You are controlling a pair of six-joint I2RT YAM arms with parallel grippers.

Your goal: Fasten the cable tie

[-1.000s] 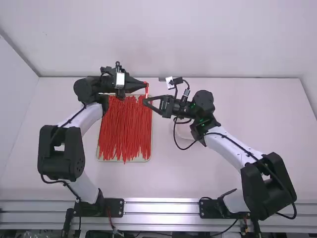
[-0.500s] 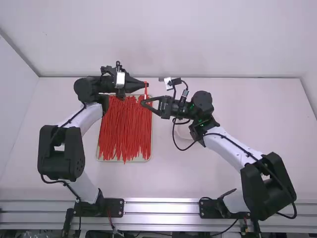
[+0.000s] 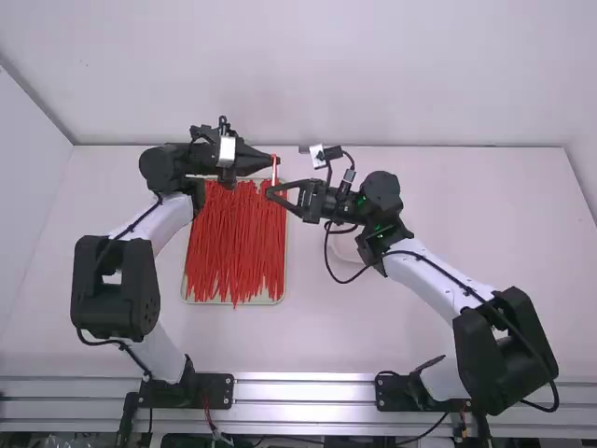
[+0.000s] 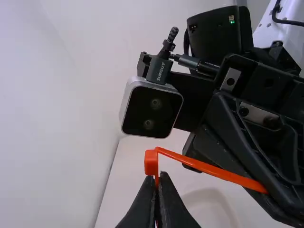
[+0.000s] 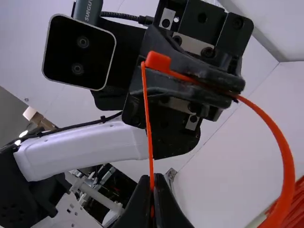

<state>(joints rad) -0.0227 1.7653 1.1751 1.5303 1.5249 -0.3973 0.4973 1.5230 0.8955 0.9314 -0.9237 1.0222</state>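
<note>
— How does the cable tie (image 5: 147, 118) look?
— It is a thin, smooth red plastic strip with a small square head, bent into a curve and held in the air over the far end of the white desk (image 3: 485, 187).
— And the pincers?
— The left pincer (image 4: 156, 176) is clamped tight just beside the head. The right pincer (image 5: 152, 177) pinches the narrow strip, fingers fully together.
— Below them?
— A loose heap of matching red ties (image 3: 233, 243) lies on a flat pale board (image 3: 282, 280).
</note>
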